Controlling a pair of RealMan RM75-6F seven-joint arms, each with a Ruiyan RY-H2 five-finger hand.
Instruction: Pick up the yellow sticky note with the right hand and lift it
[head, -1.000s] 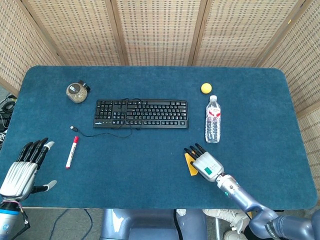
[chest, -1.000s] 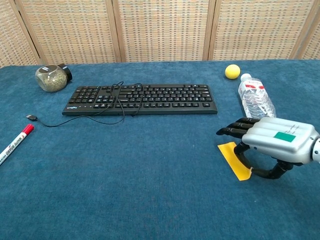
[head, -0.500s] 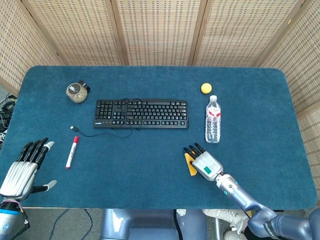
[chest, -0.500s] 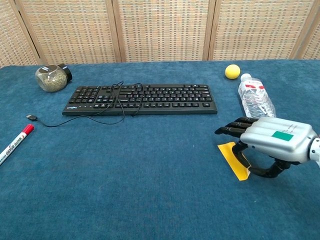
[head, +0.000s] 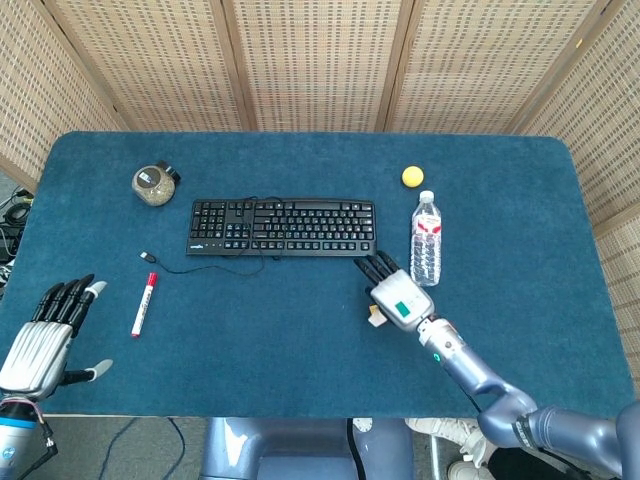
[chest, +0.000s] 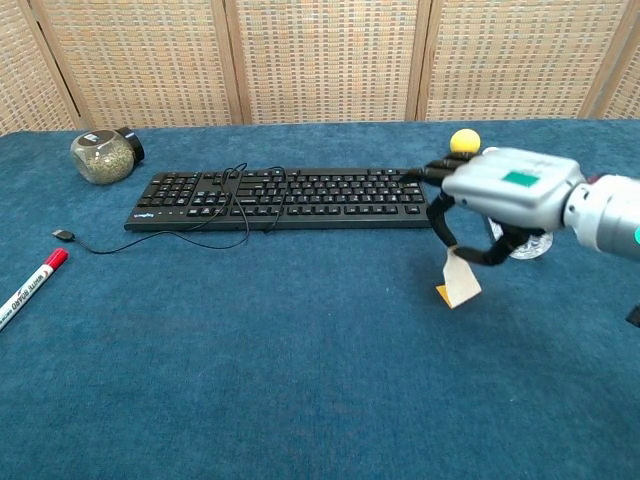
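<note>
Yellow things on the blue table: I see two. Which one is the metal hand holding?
The yellow sticky note, a flat paper sheet hanging from the right hand. The small round yellow ball sits untouched at the far side by the clear plastic water bottle.

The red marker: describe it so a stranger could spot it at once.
Start at the black keyboard in the middle of the blue table and follow its loose cable toward the robot's left. Just past the cable's plug lies the red marker, a slim white barrel with a red cap, flat on the cloth. It is the only pen-shaped thing there; the left hand is nearby, not touching it.
</note>
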